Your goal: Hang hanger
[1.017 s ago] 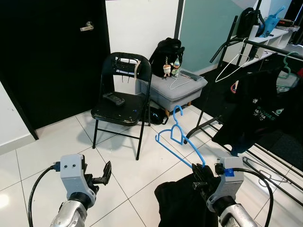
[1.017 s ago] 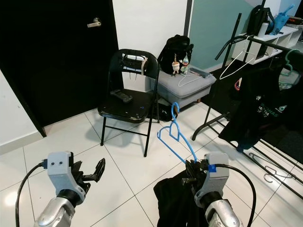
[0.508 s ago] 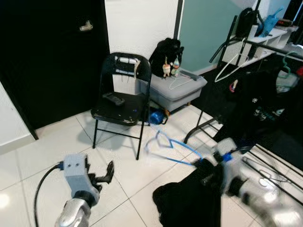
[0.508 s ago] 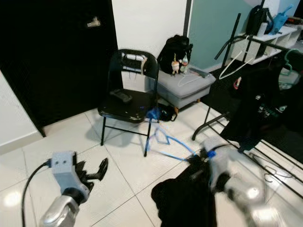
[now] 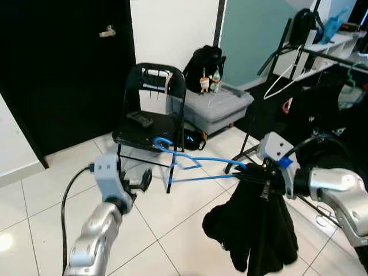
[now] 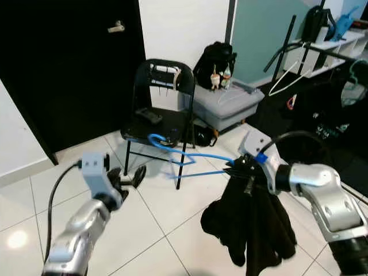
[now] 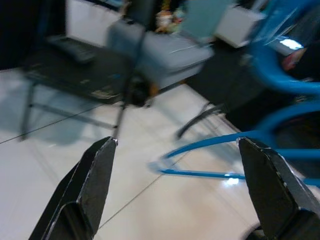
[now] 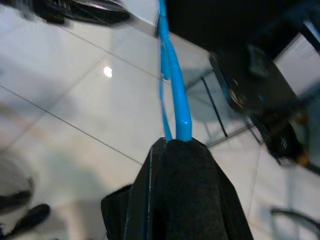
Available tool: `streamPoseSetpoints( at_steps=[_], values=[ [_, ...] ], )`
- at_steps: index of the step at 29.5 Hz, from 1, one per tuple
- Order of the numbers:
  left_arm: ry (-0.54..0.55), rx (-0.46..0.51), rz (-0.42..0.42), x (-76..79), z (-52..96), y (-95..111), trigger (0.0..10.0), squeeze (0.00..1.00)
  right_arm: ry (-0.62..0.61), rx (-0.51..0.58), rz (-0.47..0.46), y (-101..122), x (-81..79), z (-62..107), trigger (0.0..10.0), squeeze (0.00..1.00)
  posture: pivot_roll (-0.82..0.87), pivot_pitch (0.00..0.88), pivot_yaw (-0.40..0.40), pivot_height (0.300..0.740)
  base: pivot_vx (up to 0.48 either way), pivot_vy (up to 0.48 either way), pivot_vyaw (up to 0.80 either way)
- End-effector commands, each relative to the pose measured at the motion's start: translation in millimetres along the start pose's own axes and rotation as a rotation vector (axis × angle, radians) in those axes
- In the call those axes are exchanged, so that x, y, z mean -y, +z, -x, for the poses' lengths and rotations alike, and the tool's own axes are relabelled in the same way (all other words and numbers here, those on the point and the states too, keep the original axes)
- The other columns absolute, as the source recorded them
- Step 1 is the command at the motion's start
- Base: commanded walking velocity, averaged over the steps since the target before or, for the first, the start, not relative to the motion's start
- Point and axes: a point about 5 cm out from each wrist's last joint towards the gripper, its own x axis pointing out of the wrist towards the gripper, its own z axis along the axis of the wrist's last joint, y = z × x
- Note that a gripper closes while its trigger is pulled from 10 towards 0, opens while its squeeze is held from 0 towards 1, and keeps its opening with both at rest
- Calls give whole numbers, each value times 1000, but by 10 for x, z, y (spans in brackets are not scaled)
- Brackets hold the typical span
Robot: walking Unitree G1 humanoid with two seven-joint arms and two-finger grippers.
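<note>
Right gripper (image 5: pixel 248 171) clamped on blue hanger (image 5: pixel 190 164) with black garment (image 5: pixel 253 227); long axis level, hook toward left gripper (image 5: pixel 141 181), spread wide, empty. Clothes rack (image 5: pixel 299 52) beyond right arm, nearer it.

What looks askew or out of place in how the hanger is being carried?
The blue hanger lies nearly flat, hook pointing sideways toward the chair, not upright. The black garment droops bunched from the end in the right end effector.
</note>
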Motion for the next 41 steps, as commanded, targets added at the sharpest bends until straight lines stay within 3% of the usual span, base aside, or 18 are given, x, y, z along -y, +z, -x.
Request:
streamPoseSetpoints(
  at_steps=[1,2,3,5,6,7,13,27,28,29,32,37,38,40,41],
  values=[
    [-58,-39,57,106,-21,-64,10000,0,12,69,24,164,13,-41,10000,0,-96,0,-6,740,0,0,0],
    [-141,-47,103,258,-47,-54,10000,0,-27,105,36,231,70,-79,10000,0,-96,0,-6,740,0,0,0],
    [-141,-47,103,258,-47,-54,10000,0,-27,105,36,231,70,-79,10000,0,-96,0,-6,740,0,0,0],
    [-274,-52,155,503,-55,-29,10000,0,-162,153,51,320,225,-159,10000,0,-97,0,-3,740,0,0,0],
    [-274,-52,155,503,-55,-29,10000,0,-162,153,51,320,225,-159,10000,0,-97,0,-3,740,0,0,0],
    [-324,-40,153,624,-55,-13,10000,0,-320,165,53,357,391,-203,10000,0,-97,0,-1,740,0,0,0],
    [-334,-11,109,665,-126,48,10000,0,-504,204,42,467,624,-172,10000,0,-98,0,1,740,0,0,0],
    [-414,28,36,618,-121,207,10000,0,-574,340,69,777,732,-142,10000,0,-84,0,-6,740,0,0,0],
    [-426,58,-16,602,-126,279,10000,902,-575,406,71,881,734,-131,10000,0,-83,0,-2,740,0,0,0],
    [-443,79,-88,589,-132,337,10000,1000,-550,484,66,1001,708,-115,10000,0,-86,0,3,740,0,0,0],
    [-447,99,-165,561,-147,382,10000,1000,-508,574,62,1139,660,-83,10000,0,-88,0,7,740,0,0,0],
    [-453,103,-156,549,-149,376,10000,1000,-495,612,58,1191,643,-39,10000,0,-93,0,13,740,0,0,0],
    [-483,100,-140,562,-133,356,10000,655,-487,647,55,1235,630,14,10000,0,-96,0,16,740,0,0,0],
    [-483,100,-140,562,-133,356,10000,655,-487,647,55,1235,630,14,10000,0,-96,0,16,740,0,0,0],
    [-544,85,-128,614,-98,314,10000,0,-467,690,51,1289,609,81,10000,0,-99,0,19,740,0,0,0]
  ],
)
